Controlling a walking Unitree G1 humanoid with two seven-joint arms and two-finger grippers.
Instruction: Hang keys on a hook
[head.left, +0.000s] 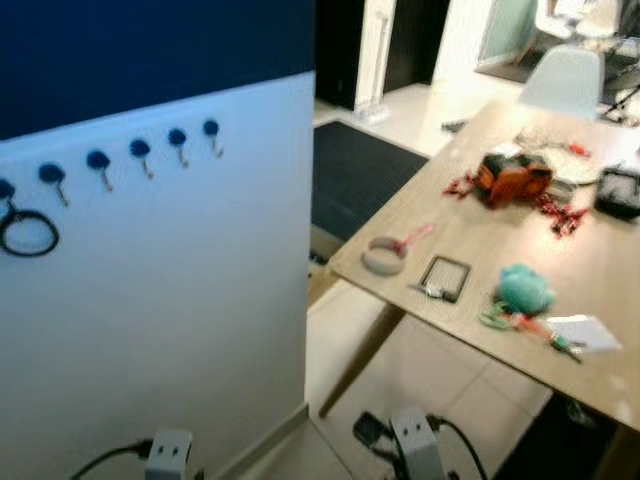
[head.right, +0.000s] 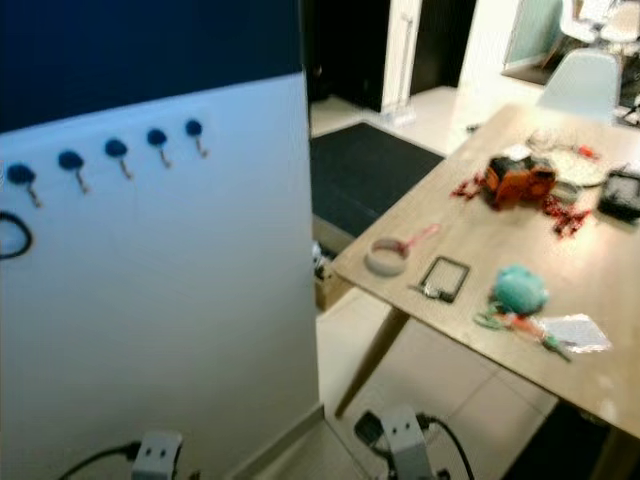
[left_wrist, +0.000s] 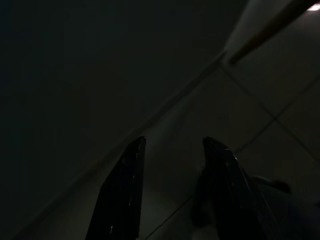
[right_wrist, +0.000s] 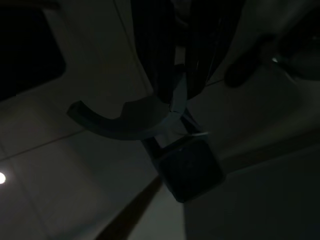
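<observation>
White wall panel carries 6 blue hooks (head.left: 140, 149) beside a cluttered tabletop (head.left: 470, 245). Left tool (left_wrist: 170, 165) hangs released over floor tiles. Right tool (right_wrist: 172, 75) grips the keys (right_wrist: 165, 135) low; lifting them hookward comes next.

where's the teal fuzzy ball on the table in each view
Left eye view: teal fuzzy ball sits right of centre on the wooden table, right of the black square frame.
Right eye view: same ball, again right of that frame.
Left wrist view: dark floor past the left gripper; no ball.
Right wrist view: no ball; the right gripper holds a dark tag.
Shared landmark: the orange object further back.
</observation>
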